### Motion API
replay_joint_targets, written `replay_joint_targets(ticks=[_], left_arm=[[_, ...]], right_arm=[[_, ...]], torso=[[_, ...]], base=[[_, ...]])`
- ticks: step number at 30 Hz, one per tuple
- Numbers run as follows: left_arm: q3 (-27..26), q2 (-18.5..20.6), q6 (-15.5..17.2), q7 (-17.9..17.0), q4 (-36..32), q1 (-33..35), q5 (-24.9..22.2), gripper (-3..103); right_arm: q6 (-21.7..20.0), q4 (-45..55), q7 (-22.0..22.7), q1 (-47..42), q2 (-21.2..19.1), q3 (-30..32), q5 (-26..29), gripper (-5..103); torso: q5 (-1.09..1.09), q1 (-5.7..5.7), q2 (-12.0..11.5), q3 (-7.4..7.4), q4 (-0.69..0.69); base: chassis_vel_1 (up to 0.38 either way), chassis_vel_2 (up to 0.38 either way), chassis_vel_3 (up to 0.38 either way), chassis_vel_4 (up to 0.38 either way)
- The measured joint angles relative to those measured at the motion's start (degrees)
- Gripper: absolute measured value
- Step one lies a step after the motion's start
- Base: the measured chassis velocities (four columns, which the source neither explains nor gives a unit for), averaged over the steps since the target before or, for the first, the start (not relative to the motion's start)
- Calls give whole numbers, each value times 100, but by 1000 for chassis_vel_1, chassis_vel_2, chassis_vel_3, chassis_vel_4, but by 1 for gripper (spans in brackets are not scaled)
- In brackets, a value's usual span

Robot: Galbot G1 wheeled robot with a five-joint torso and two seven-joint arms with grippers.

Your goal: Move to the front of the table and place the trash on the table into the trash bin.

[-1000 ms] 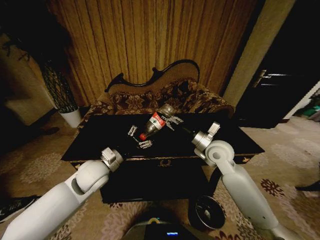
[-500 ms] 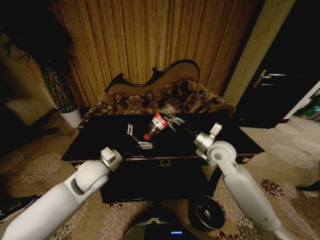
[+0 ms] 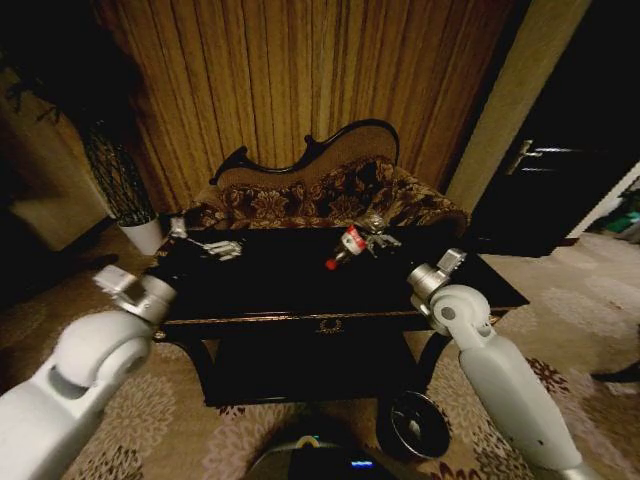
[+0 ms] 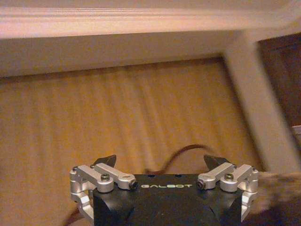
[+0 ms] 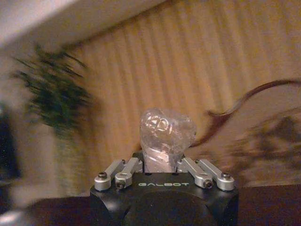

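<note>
The right gripper (image 3: 372, 238) is clamped tight on the clear plastic bottle with a red label and red cap (image 3: 349, 243). In the right wrist view the bottle's clear end (image 5: 165, 134) sticks out between the closed fingers. A moment ago the bottle was already held up over the middle of the big shiny black table (image 3: 300, 290). Now it is still held up in the air and has moved to the right, so 1 piece of trash is picked up.

The left gripper (image 3: 212, 245), fingers spread apart and holding nothing, has swung out to the table's left end.

The small round dark trash bin (image 3: 414, 424) waits on the floor by the right arm, so the bottle probably goes there next.
</note>
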Motion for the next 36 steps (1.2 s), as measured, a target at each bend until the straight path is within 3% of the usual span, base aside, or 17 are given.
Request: replay_joint_targets(ticks=[3, 10, 12, 13, 17, 23, 31, 36], left_arm=[[-356, -119, 139, -253, -83, 139, -60, 100], [-1163, -369, 438, -415, 80, 339, -457, 100], [-1638, -411, 732, -560, 225, 508, -736, 100], [-1875, -433, 896, -615, 294, 600, -917, 100], [-2342, -541, 1019, -690, 607, 871, -1111, 100], [-2489, -700, 974, -589, 865, 1047, -1118, 100], [-2522, -851, 728, -32, 925, 1097, -1115, 100], [-2537, -873, 728, 3, 885, 1194, -1083, 100]], right_arm=[[76, -53, 168, -31, -170, 74, -360, 27], [106, -121, 412, -69, -743, 489, -695, 27], [105, -115, 430, -167, -973, 639, -784, 27], [97, -87, 446, -250, -1035, 693, -797, 27], [61, -5, 483, -652, -1081, 900, -852, 27], [-107, 104, 584, -1069, -1058, 1101, -909, 27], [-300, 348, 652, -1457, -1152, 1519, -751, 27], [-305, 545, 647, -1667, -1112, 1743, -690, 27]], torso=[[1, 0, 0, 0, 0], [-1, 0, 0, 0, -1], [-1, 0, 0, 0, -2], [-1, 0, 0, 0, 0], [-1, 0, 0, 0, 0], [-1, 0, 0, 0, 0], [-1, 0, 0, 0, -1], [-1, 0, 0, -1, 0]], base=[[0, 0, 0, 0], [0, 0, 0, 0], [0, 0, 0, 0], [0, 0, 0, 0], [0, 0, 0, 0], [0, 0, 0, 0], [0, 0, 0, 0], [0, 0, 0, 0]])
